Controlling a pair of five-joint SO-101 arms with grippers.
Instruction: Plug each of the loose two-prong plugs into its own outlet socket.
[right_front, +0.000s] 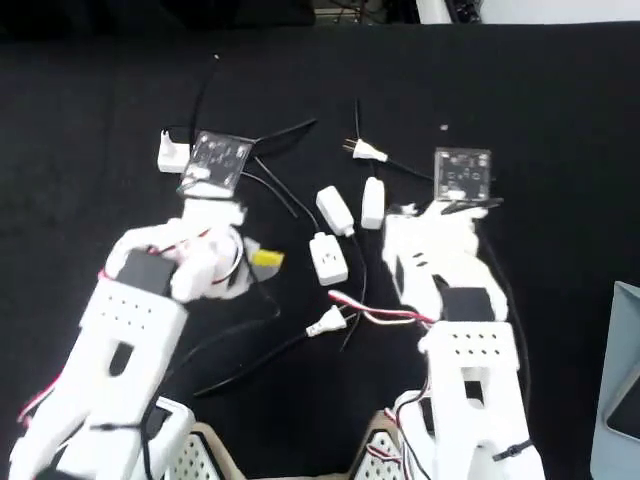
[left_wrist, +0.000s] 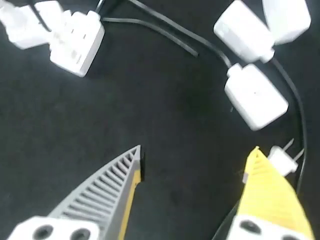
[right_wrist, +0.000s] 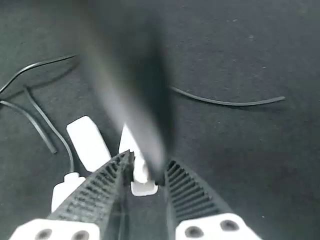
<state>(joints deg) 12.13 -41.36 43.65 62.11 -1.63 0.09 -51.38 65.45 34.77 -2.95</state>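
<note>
Three white outlet sockets lie mid-table: one (right_front: 335, 210), one nearer the front (right_front: 328, 258) and one to the right (right_front: 372, 203). One loose two-prong plug (right_front: 367, 152) on a black cord lies at the back. Another plug (right_front: 328, 322) lies in front. My left gripper (left_wrist: 196, 152) is open above bare cloth, with three sockets (left_wrist: 255, 97) (left_wrist: 242, 35) and the front plug (left_wrist: 282, 159) beyond its yellow finger (left_wrist: 267, 195). My right gripper (right_wrist: 149, 159) is shut. A blurred dark cord crosses in front of it.
Two small circuit boards (right_front: 218, 160) (right_front: 462, 172) sit at the back left and back right. A white block (right_front: 172, 153) lies by the left board. Black cords (right_front: 270, 175) trail across the cloth. A grey box (right_front: 618, 400) stands at the right edge.
</note>
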